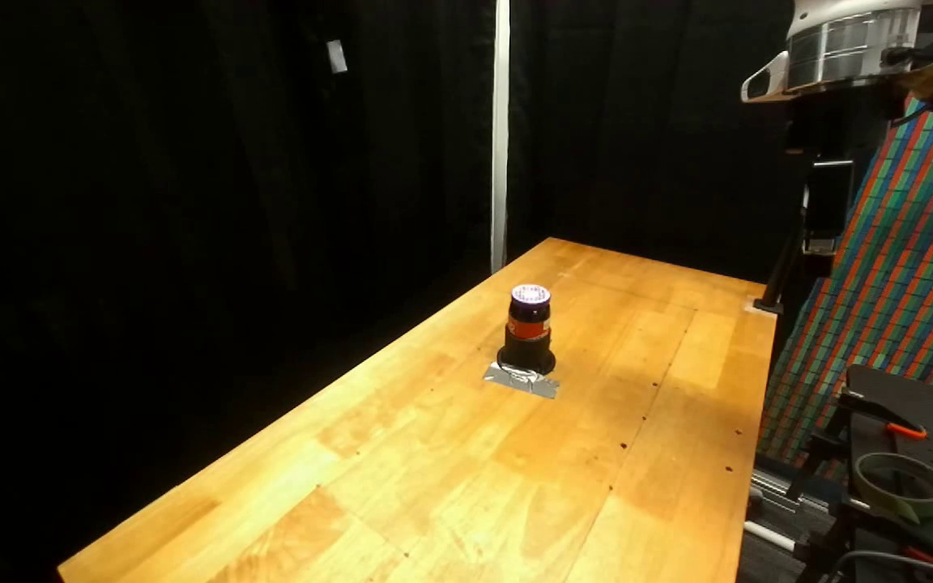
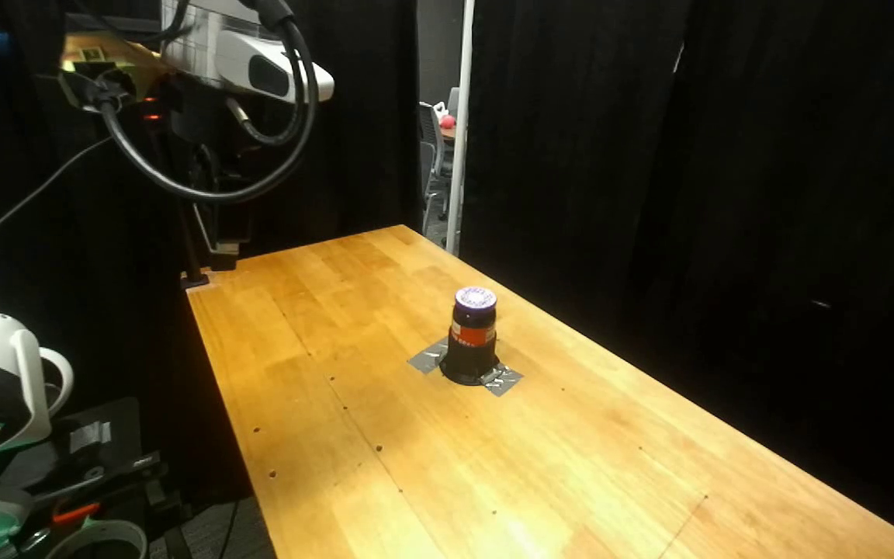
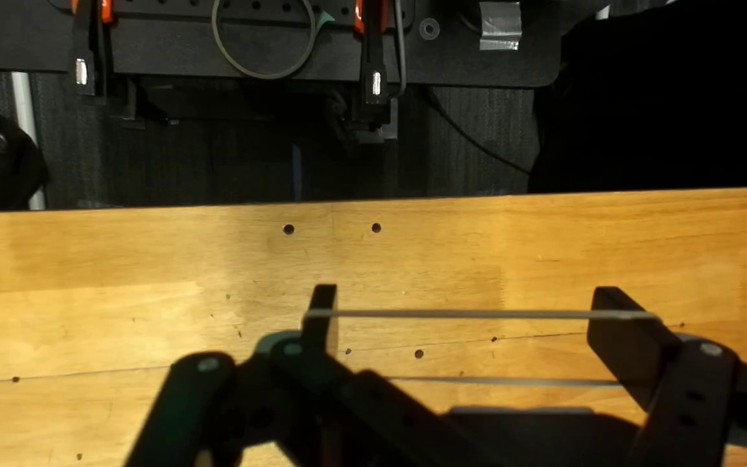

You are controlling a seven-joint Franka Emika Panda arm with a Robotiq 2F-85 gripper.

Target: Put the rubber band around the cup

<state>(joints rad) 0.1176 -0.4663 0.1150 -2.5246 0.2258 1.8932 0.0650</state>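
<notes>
The cup is a small dark cylinder with a red-orange stripe and a pale patterned top. It stands upright in a black round base on the table in both exterior views (image 1: pixel 529 329) (image 2: pixel 472 335). It is out of view in the wrist view. My gripper (image 3: pixel 467 292) is open, its fingers wide apart. The rubber band (image 3: pixel 464 314) is stretched around both fingers, its two strands running across the gap. In both exterior views the gripper (image 1: pixel 820 255) (image 2: pixel 223 255) hangs high, well apart from the cup, toward the table's long side edge. The band is too thin to make out there.
Grey tape (image 1: pixel 521 380) fixes the base to the wooden table (image 1: pixel 466 486). A thin dark post (image 1: pixel 776 275) stands at the table's far corner. A black side bench (image 3: pixel 185 48) with clamps and a tape roll (image 3: pixel 263 75) lies beyond the table edge. Black curtains surround the table.
</notes>
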